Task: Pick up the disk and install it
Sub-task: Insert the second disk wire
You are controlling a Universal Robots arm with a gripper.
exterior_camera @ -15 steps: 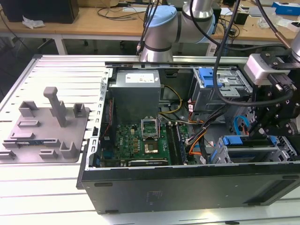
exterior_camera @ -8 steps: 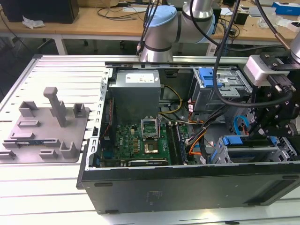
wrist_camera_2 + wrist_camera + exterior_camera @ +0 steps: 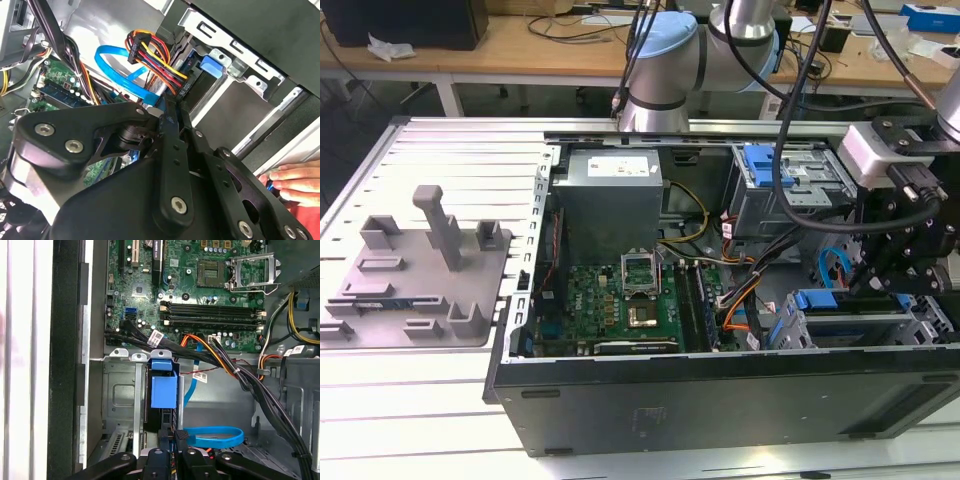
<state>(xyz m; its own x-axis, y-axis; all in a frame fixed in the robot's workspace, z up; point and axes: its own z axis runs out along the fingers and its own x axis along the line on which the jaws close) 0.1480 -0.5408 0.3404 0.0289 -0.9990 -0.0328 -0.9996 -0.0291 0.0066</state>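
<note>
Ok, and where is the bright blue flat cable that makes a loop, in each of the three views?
Exterior view: the blue flat cable curves inside the case, toward the exterior view's right.
Second wrist view: it loops beside the red, yellow and black wire bundle.
First wrist view: it lies as a flat loop.
Shared landmark: the green motherboard.

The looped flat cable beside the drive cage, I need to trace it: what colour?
Bright blue cable, clearest in the first wrist view.

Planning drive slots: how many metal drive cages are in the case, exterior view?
2. The far cage sits beside the power supply, on the exterior view's right. The near cage is against the near wall. The arm may hide more.
</note>
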